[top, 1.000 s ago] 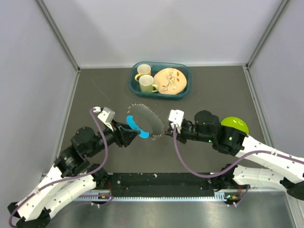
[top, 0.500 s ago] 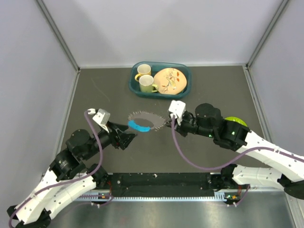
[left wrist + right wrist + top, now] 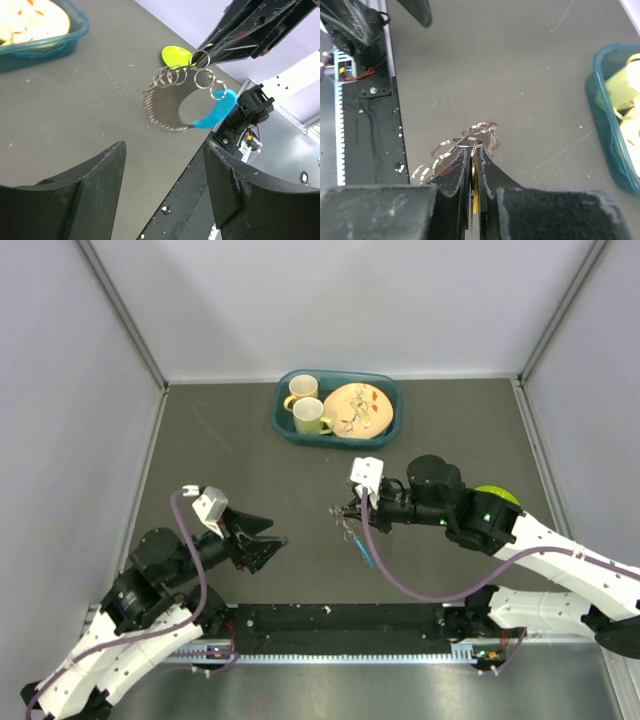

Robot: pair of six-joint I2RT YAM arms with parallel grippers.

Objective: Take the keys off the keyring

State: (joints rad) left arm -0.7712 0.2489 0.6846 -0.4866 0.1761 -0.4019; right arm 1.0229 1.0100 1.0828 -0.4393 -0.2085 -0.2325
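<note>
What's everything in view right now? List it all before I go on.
keyring: several linked rings, silvery, hanging from the right hand
keys: count unclear, one teal-blue head showing, low end of the ring chain
coiled wire loop: one, silvery, hanging with the chain
bin: one, teal, far middle of the table
mugs: two, pale yellow, left part of the bin
plate: one, cream with a pattern, right part of the bin
lime-green object: one, behind the right arm, partly hidden
table: one, dark grey
left hand: one, black, open and empty, near left
right hand: one, black, shut on the keyring, centre
</note>
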